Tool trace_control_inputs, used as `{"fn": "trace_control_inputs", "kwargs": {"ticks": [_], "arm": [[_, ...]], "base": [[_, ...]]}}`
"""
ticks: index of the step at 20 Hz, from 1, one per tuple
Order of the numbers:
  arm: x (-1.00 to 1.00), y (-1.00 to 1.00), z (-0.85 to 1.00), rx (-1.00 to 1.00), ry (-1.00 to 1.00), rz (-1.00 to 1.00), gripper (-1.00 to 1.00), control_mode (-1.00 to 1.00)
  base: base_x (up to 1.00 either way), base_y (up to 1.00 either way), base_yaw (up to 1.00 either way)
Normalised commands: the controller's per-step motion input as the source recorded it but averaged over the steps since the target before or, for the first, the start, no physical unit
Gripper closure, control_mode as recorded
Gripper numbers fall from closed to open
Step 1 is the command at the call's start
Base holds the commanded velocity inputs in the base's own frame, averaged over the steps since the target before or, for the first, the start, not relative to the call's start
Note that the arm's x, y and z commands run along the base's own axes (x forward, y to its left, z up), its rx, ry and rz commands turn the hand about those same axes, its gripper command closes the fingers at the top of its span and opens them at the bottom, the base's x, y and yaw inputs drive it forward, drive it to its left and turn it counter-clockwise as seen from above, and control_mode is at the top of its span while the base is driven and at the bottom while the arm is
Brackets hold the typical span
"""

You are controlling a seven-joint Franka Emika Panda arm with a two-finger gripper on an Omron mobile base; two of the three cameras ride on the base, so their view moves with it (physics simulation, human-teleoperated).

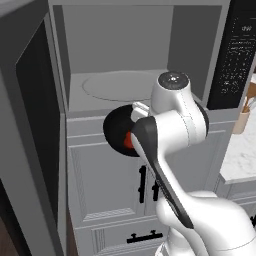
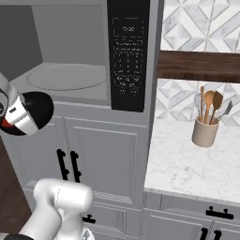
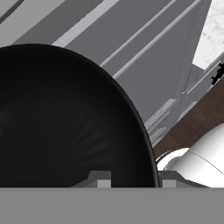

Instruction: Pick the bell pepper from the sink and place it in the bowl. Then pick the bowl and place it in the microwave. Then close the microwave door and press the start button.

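Bell pepper (image 1: 128,141) sits in the bowl (image 1: 117,131); hand (image 3: 130,178) pinches the bowl's rim at 4 o'clock below the open microwave (image 1: 120,85). Loading, door, start remain.

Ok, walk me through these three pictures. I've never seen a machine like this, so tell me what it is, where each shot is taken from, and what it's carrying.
This is a white robot arm on a driving base, in a computer-rendered kitchen. Two pictures come from cameras on the base, behind the arm to its left and right, looking forward. The third comes from a camera on the hand itself, looking along the jaws.

Ahead is the microwave, built in above grey cabinets, its door swung open to the left and its control panel on the right. The turntable inside is bare.

The arm has the black bowl at the jaws, just below the microwave's opening. The red bell pepper lies in it. In the hand view one finger sits on each side of the bowl's rim.

To the right, a marble counter carries a utensil holder.
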Motion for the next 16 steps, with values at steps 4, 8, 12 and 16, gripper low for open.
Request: {"fn": "trace_control_inputs", "kwargs": {"ticks": [4,8,12,16], "arm": [[0.00,0.00,0.00,0.00,0.00,0.00,1.00,1.00],[0.00,0.00,0.00,0.00,0.00,0.00,1.00,1.00],[0.00,0.00,0.00,0.00,0.00,0.00,1.00,1.00],[-0.26,0.00,0.29,0.03,-0.12,0.00,1.00,-1.00]], "base": [[0.00,0.00,0.00],[0.00,0.00,0.00],[0.00,0.00,0.00],[-0.08,0.00,0.00]]}}
